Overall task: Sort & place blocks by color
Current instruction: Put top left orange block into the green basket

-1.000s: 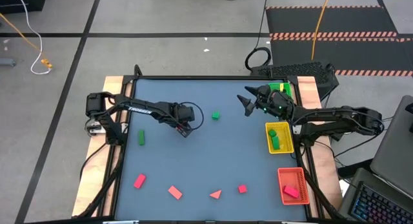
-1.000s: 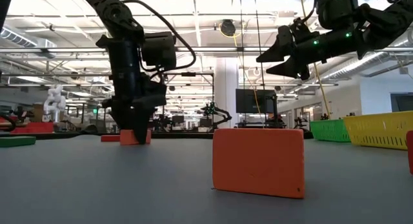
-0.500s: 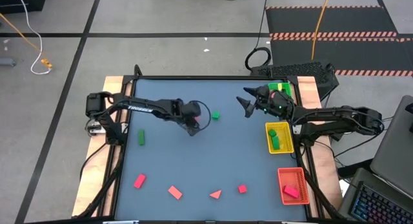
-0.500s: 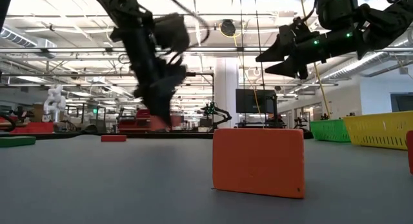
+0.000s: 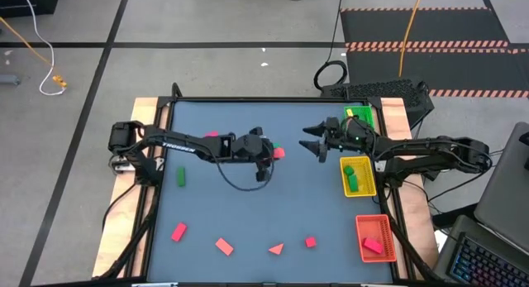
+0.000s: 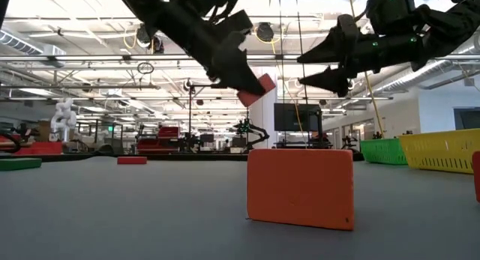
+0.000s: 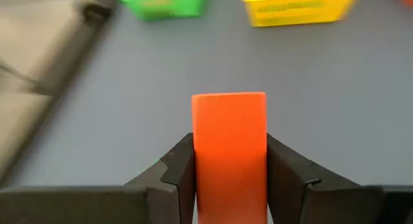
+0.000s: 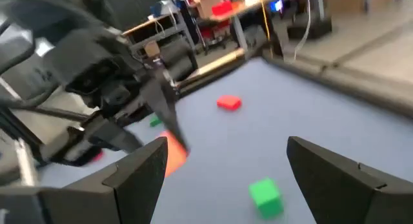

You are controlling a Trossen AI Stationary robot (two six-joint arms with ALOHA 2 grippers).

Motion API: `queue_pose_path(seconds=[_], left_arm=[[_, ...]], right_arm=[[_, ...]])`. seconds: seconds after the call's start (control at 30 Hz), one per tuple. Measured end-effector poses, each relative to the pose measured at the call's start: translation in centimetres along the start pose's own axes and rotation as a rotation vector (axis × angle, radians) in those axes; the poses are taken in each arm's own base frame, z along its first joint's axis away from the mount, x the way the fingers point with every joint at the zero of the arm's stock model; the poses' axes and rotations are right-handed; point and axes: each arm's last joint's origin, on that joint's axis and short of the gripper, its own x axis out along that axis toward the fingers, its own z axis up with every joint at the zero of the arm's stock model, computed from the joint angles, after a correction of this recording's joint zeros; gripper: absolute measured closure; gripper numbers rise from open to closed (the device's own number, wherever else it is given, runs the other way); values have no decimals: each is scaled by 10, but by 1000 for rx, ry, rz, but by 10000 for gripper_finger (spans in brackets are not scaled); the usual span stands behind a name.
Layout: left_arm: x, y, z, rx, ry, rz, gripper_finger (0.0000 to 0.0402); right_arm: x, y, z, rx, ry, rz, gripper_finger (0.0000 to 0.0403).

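Your left gripper has lifted off the table and swung toward the yellow tray since a second ago, and it now carries a red block with it. In the left wrist view that red block sits upright between the two fingers, which are closed against its sides. In the low view the block hangs well above the table, so the pick has worked and the carry has begun. A small green cube lies on the table below, on the side away from the yellow tray.

Your right gripper hovers just beside the carried block, between it and the yellow tray, its fingers spread wide and holding nothing. That looks to me like a handover being set up.

The red tray lies beyond the yellow tray and already holds red pieces; I judge that is where this block belongs. Five more red blocks lie on the table, not yet sorted.
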Motion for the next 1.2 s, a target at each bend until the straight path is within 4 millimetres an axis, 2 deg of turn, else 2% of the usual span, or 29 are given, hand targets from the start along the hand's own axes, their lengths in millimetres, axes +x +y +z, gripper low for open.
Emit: queue_pose_path(seconds=[0.17,0.3,0.47,0.67,0.8,1.2], left_arm=[[-6,-7,4,251,35,339,263],[-10,-14,13,387,15,463,260],[-14,-24,26,473,-96,468,267],[-11,-27,25,508,-103,435,261],[-9,-22,25,504,-98,444,260],[-1,-24,12,548,-4,416,264]], right_arm=[[0,-1,-2,91,19,-17,90],[1,-2,-2,112,-20,-84,90],[12,2,-7,106,-50,-47,90],[23,14,-6,70,-156,94,90],[30,19,-10,100,-109,179,90],[76,29,-10,102,-58,181,90]])
